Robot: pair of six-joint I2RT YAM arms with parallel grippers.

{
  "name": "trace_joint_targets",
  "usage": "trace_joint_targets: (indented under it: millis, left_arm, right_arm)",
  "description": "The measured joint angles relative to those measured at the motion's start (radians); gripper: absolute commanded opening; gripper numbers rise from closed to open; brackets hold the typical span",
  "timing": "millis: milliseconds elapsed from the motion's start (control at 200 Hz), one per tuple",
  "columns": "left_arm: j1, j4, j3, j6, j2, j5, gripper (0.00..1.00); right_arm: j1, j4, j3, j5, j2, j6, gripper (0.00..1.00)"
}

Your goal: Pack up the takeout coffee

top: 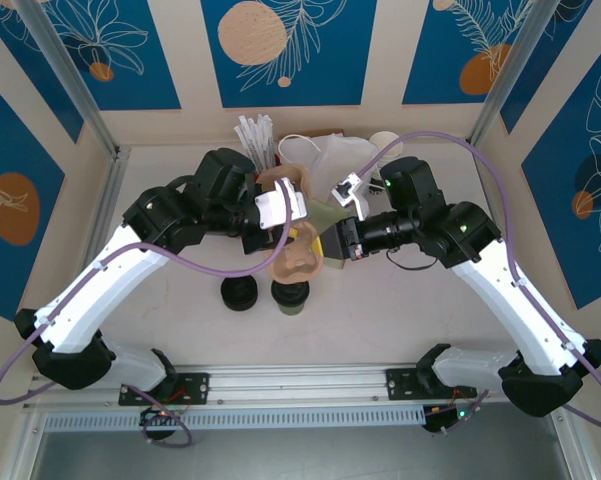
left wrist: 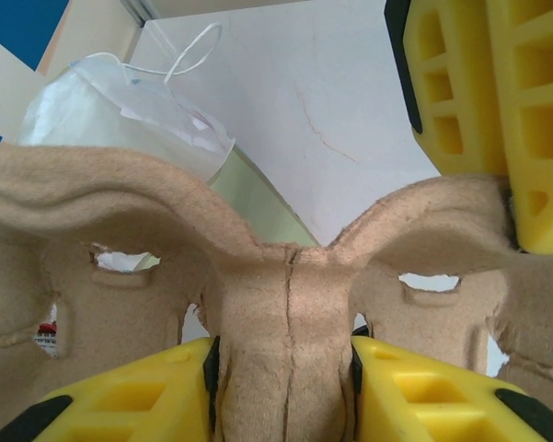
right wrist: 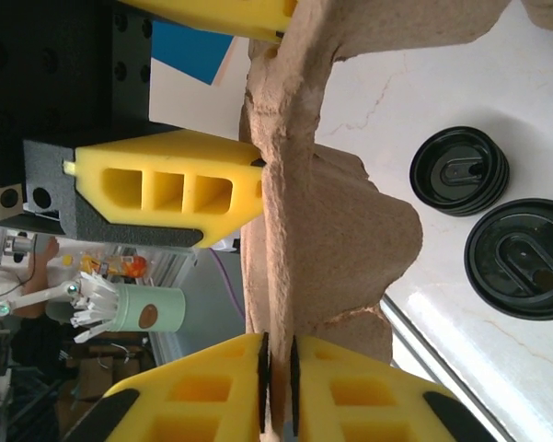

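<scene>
Both clamped | left hand [left wrist: 283,368], right hand [right wrist: 278,368] pinch cup carrier [left wrist: 285,276] | takeout coffee [top: 290,296] untouched

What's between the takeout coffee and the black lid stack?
Nothing: in the top external view a narrow strip of bare table separates the takeout coffee from the lid stack.

I see both arms bent inward, wrists facing mid-table, L gripper [left wrist: 285,391] clamped on pulp carrier [left wrist: 285,285] centre rib, R gripper [right wrist: 278,391] pinching its edge.
</scene>
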Motion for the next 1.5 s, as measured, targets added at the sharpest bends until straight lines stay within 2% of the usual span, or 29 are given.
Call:
trace_joint_targets:
  millis: [245,435,640,770,850,1165,1370,1500]
  left_arm:
    - [0.0,0.0,0.0,-0.015,-0.003,0.0,0.35]
    - [0.0,0.001,0.0,-0.018,-0.004,0.0,0.36]
    - [0.0,0.018,0.0,-0.027,-0.012,-0.005,0.36]
    - [0.0,0.019,0.0,-0.043,-0.016,-0.005,0.36]
    - [0.0,0.019,0.0,-0.05,-0.016,-0.005,0.36]
    - [0.0,0.039,-0.001,-0.095,-0.016,0.015,0.35]
    - [0.0,0.072,-0.001,-0.108,-0.016,0.035,0.35]
    - [0.0,0.08,-0.001,-0.124,-0.015,0.056,0.35]
  right_arm:
    - [-0.015,0.004,0.0,0.018,-0.045,0.0,0.35]
    - [-0.068,0.003,0.0,0.048,-0.071,0.0,0.39]
    - [-0.235,-0.002,0.0,0.134,-0.092,0.01,0.42]
    - [-0.362,-0.014,0.0,0.233,-0.078,0.029,0.45]
    - [-0.399,-0.024,0.008,0.295,-0.05,0.031,0.46]
    - [-0.404,-0.037,0.123,0.472,0.154,0.023,0.47]
    - [-0.382,-0.042,0.144,0.568,0.22,-0.004,0.48]
    - [-0.376,-0.041,0.145,0.587,0.259,-0.007,0.49]
